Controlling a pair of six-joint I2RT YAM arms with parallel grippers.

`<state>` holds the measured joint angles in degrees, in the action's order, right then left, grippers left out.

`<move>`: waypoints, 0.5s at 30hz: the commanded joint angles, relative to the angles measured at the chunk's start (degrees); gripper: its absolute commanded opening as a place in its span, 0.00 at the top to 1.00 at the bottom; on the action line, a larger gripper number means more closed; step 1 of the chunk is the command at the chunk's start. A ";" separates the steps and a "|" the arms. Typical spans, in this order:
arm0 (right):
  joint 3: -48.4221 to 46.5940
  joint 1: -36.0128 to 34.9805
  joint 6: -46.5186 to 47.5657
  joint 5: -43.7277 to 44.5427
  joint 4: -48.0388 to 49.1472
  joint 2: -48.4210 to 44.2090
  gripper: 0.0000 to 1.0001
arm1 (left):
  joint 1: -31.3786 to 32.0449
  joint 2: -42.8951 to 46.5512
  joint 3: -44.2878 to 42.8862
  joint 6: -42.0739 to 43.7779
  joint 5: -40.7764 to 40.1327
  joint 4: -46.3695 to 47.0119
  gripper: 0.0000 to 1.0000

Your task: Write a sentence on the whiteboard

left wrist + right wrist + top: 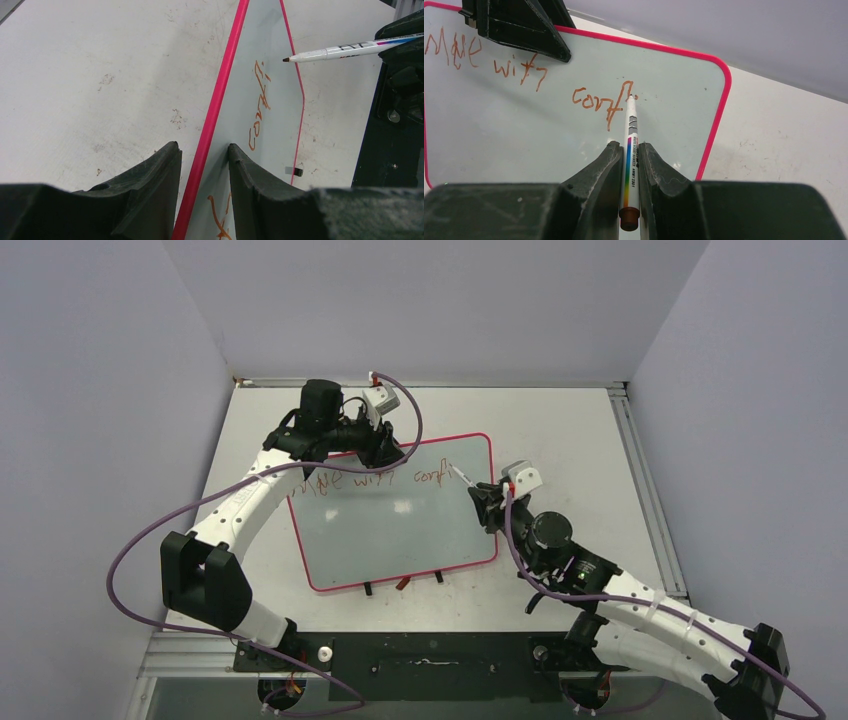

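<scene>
The sentence [519, 72], red-brown and reading "Move with confi", runs along the upper part of the whiteboard [400, 530], which sits mid-tabletop [560, 440]. The right fingers [606, 165] pinch a white marker [630, 150], its tip just past the last letter; contact is unclear. The left fingers [155, 170] clasp the board's pink far rim, one on each face.

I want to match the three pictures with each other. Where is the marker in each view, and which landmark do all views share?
Top external: marker right of centre, tip near the whiteboard.
Left wrist: marker upper right, pointing left toward the board.
Right wrist: marker at centre, clamped in the right gripper.
Shared landmark: the letters "confi", beside the marker's tip in every view.
</scene>
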<state>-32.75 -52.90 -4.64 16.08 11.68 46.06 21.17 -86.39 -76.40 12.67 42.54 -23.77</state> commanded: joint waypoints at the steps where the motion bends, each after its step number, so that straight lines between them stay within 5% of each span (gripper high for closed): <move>1: 0.31 0.22 -1.11 2.69 2.18 0.73 0.95 | 0.01 0.57 0.46 -0.27 2.38 -1.91 1.00; 15: 1.05 0.19 -2.39 4.40 -0.29 0.96 0.95 | 0.01 0.34 0.46 -0.27 2.39 -1.98 1.00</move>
<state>-32.67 -52.90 -5.93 19.07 11.29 47.75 21.17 -86.39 -76.40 12.67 42.52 -23.77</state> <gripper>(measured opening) 0.153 0.367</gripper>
